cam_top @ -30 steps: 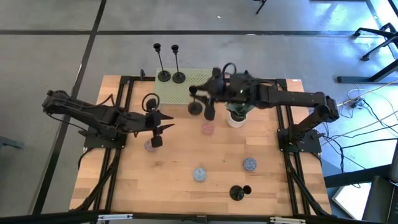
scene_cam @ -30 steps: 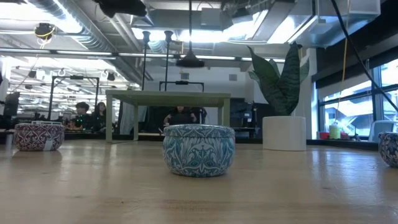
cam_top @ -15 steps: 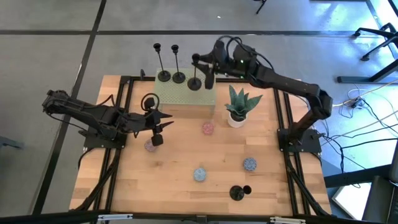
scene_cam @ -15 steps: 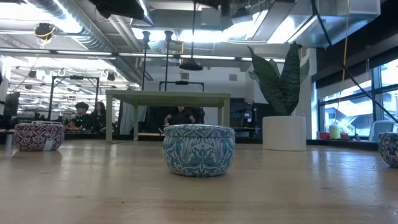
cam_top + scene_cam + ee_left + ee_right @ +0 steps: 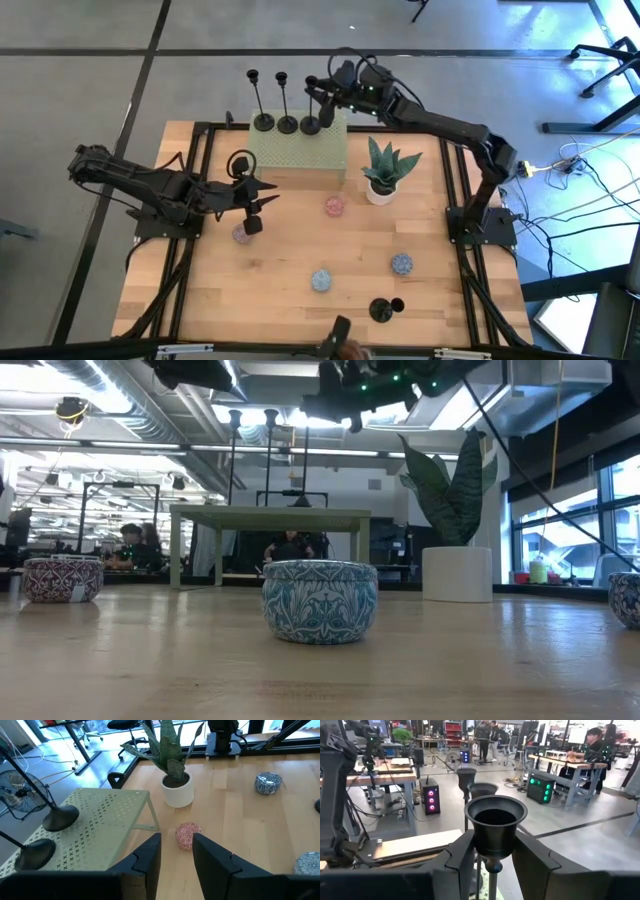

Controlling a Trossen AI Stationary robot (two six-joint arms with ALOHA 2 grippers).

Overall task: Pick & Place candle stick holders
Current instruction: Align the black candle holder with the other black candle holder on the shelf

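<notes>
my right gripper clamps a holder beside two on the stand, lining them up; left gripper waits part open, empty.

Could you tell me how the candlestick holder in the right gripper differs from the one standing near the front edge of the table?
The holder in the right gripper stands upright on the green platform, beside two others; the front holder stands upright on bare wood. The right gripper is clamped just under the first one's cup; nothing touches the front holder. Both are black with a round base.
</notes>
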